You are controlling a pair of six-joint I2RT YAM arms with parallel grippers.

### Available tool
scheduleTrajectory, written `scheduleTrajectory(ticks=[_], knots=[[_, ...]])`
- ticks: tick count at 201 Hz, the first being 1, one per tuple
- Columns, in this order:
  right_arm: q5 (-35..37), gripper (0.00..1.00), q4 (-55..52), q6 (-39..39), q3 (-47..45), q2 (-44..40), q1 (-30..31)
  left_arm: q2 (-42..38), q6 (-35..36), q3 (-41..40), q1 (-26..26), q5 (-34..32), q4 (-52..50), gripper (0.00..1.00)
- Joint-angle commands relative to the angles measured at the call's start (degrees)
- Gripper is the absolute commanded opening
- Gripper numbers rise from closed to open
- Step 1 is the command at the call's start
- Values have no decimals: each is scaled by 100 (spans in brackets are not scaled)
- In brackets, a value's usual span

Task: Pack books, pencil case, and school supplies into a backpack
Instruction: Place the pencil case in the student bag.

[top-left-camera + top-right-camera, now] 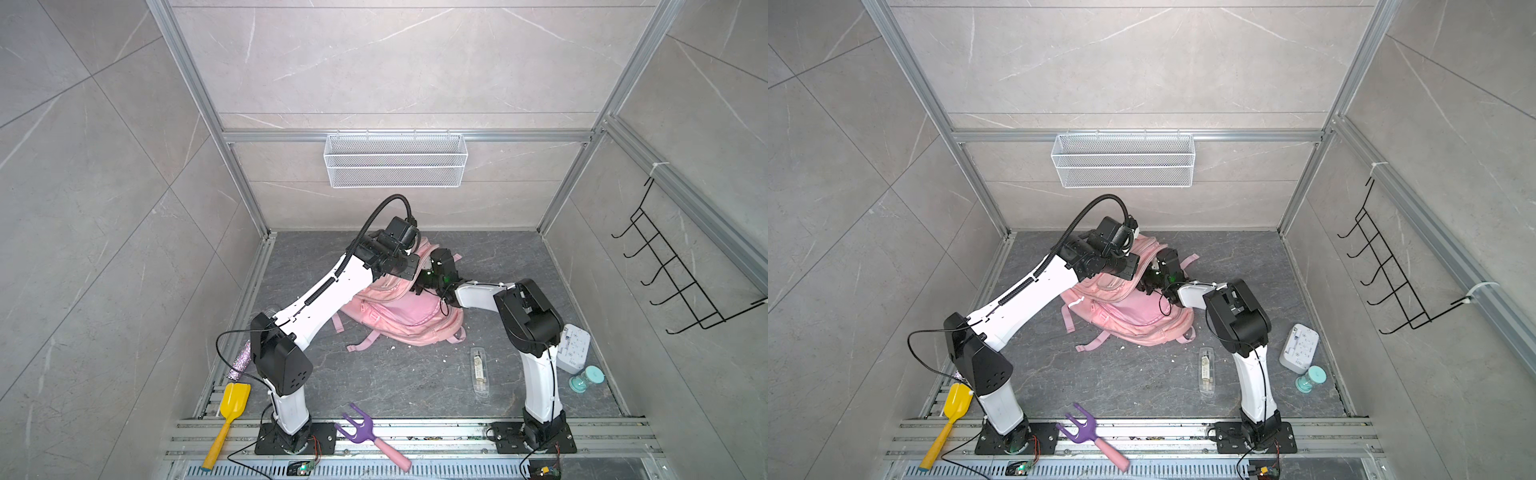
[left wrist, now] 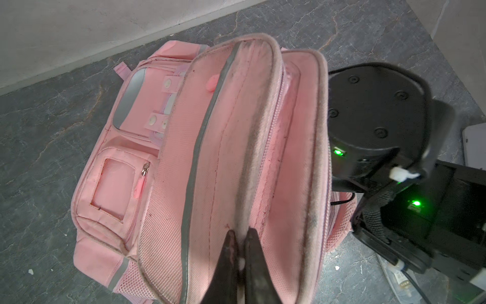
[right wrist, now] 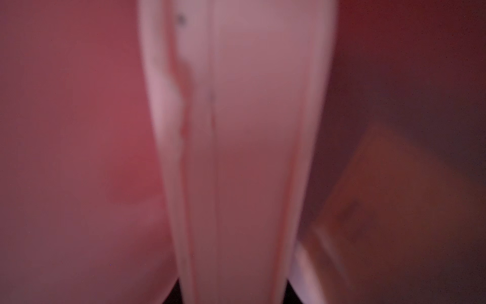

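Pink backpack (image 1: pixel 401 316) lies on dark worktop (image 1: pixel 374 374) near back wall, main mouth open. Left tool (image 2: pixel 240 234) pinched together on grubby opening rim of backpack, rim raised. Right tool (image 3: pixel 234 296) deep inside backpack, hidden in both top views. Wrist view blurred: jaws clamped on pencil case (image 3: pixel 249 131), pale pink, smudged, between pink lining walls. Packet of school supplies (image 1: pixel 480 370) flat on worktop, near backpack's corner, not touching, beside right arm.
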Motion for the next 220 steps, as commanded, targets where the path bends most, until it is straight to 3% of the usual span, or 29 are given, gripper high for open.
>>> scheduleTrajectory(ticks=[1,28,64,138,220], knots=[[188,24,-79,-21,661,187,162,-482,-100,48,-8,88,478,0],[198,52,-1031,-413,968,248,226,-547,-116,-126,26,123,548,0],[551,70,-2392,-1340,902,-248,216,-610,-126,-323,97,163,649,0],[940,74,-4135,-2722,594,-1425,-86,-529,-174,-485,124,370,767,0],[1596,71,-4543,-3183,-1661,-3505,-365,419,-255,24,22,1046,751,0]])
